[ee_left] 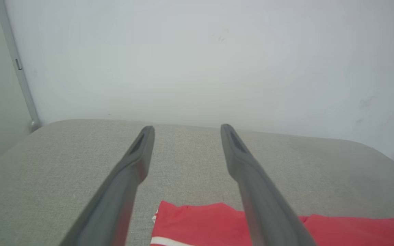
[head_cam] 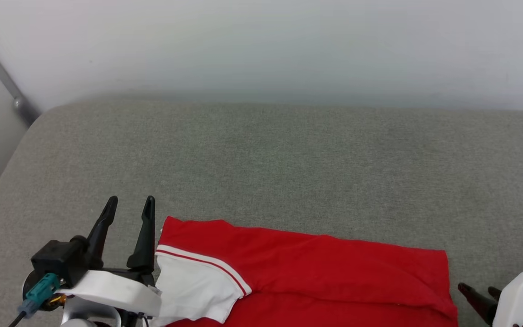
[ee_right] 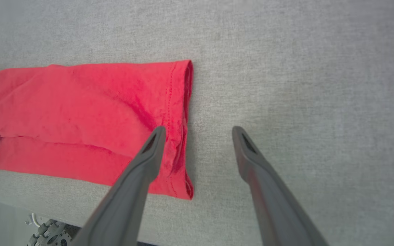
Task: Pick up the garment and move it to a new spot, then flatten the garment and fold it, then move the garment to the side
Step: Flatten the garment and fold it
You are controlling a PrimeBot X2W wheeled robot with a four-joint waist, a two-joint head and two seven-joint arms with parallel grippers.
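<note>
Hovering high at the left, our left gripper [head_cam: 131, 200] points up the grey fabric surface [head_cam: 288, 154], fingers spread and empty, just beside the white sleeve [head_cam: 193, 286]. The red garment [head_cam: 325, 263] lies folded along the near edge. At its hem end our right gripper [ee_right: 198, 130] hangs with fingers parted, grasping nothing.

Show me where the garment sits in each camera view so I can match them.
Head view: garment at the bottom edge, centre.
Left wrist view: garment along the bottom edge, centre to right.
Right wrist view: garment across the left half, hem ending near centre.
Shared landmark: the grey cushion under it.
</note>
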